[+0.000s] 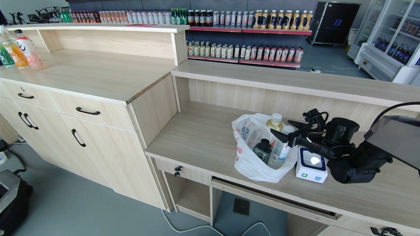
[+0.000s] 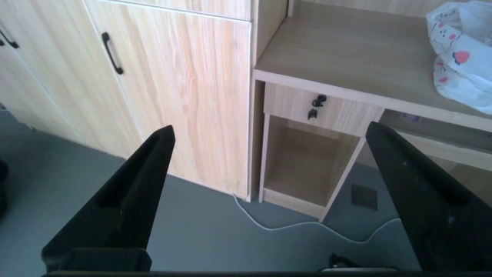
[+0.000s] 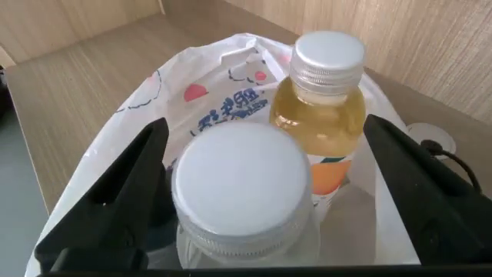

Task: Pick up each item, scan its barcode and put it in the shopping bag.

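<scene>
Over the white plastic shopping bag (image 3: 207, 85) at centre, lift the right gripper (image 3: 265, 135), fingers apart, straight off the white-capped clear bottle (image 3: 242, 185).

The shopping bag (image 1: 249, 164) is thin, crinkled, glossy white plastic; the counter (image 1: 203, 134) is matt pale wood grain; the bottles (image 3: 319, 123) are clear plastic
</scene>
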{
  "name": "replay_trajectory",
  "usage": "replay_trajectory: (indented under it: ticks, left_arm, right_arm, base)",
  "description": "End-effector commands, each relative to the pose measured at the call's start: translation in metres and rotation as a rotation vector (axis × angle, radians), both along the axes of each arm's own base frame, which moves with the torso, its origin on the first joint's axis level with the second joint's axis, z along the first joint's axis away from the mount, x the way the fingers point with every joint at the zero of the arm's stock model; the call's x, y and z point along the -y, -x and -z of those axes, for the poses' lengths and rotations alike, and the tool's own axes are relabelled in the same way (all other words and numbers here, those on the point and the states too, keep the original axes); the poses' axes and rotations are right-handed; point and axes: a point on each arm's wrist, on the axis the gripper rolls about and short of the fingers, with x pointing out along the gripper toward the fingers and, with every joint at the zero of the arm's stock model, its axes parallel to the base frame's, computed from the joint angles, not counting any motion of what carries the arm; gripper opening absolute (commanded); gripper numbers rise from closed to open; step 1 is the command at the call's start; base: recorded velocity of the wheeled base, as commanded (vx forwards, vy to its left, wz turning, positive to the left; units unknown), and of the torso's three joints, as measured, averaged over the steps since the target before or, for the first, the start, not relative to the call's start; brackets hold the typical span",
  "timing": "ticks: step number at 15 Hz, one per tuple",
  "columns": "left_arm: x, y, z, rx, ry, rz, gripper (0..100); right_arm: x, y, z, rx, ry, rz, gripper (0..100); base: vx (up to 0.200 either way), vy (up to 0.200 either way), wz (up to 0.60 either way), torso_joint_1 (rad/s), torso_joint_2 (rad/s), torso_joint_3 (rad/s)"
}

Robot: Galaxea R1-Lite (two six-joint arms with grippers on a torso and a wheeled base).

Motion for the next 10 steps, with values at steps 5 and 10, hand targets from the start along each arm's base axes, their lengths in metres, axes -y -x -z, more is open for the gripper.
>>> replay_trajectory:
  ticks: [5,10]
  left_arm:
    - [0.000,0.000,0.000,0.001,0.000,-0.001,100]
    - [0.000,0.000,0.000,-0.001,0.000,-0.002,100]
  right_arm:
    - [0.032,0.109,-0.112,0.160,0.133,0.108,100]
    - [0.056,0.128,-0.148,0.259,0.201,0.386,100]
  base:
    - [0.000,0.000,0.00,0.000,0.00,0.000]
    - [0.000,0.000,-0.24,0.000,0.00,0.001]
